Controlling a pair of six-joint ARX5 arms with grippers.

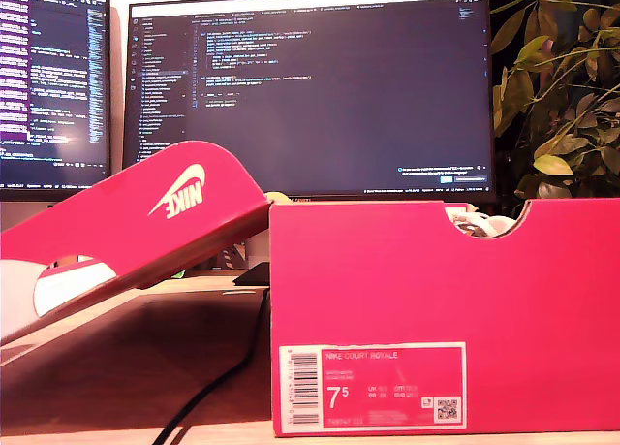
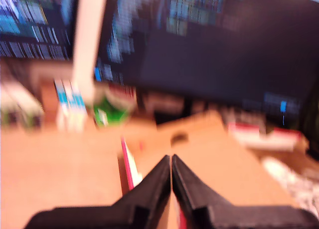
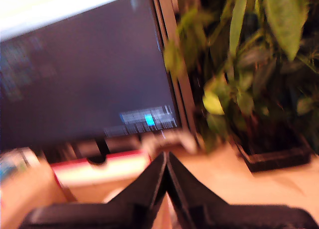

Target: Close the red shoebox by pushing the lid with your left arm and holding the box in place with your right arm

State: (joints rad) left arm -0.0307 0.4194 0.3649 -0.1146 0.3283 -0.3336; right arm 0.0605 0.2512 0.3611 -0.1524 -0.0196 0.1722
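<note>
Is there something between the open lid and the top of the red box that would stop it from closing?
Nothing visible does. The lid leans open off the exterior view's left of the red shoebox; white paper shows at the rim notch.

My first gripper black, jaws pressed together, my second gripper black, jaws likewise closed, both views blurred

The shoebox stood on the table; its lid leaned open toward the exterior view's left, monitors behind, a plant behind-right.
</note>
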